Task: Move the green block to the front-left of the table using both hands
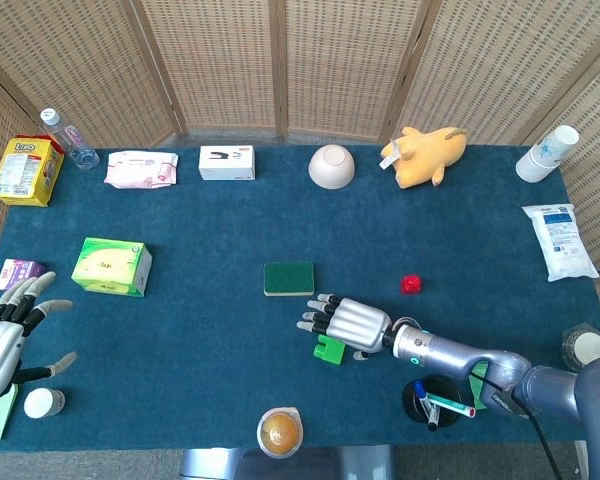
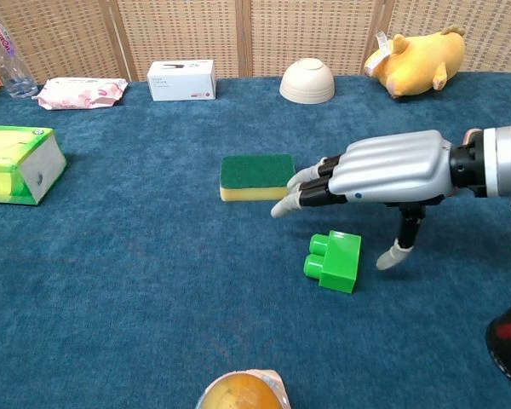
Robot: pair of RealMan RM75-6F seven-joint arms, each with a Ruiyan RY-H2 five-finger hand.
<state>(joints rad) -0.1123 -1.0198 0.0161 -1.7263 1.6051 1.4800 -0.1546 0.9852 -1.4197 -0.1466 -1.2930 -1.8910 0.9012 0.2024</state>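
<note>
The green block (image 2: 335,259) lies on the blue cloth near the table's front middle, studs pointing left. In the head view the green block (image 1: 329,350) pokes out from under my right hand. My right hand (image 2: 379,175) hovers just above and behind it, palm down, fingers stretched out to the left, thumb hanging down to the right of the block, nothing held. The same right hand (image 1: 348,324) shows in the head view. My left hand (image 1: 8,334) stays at the far front-left edge, fingers spread and empty.
A green-topped sponge (image 2: 256,176) lies just behind the right hand's fingertips. A tissue box (image 1: 111,266) sits at mid-left, a small red thing (image 1: 411,284) to the right, an egg-like bowl (image 1: 280,432) at the front edge, a pen cup (image 1: 431,400) at the front right.
</note>
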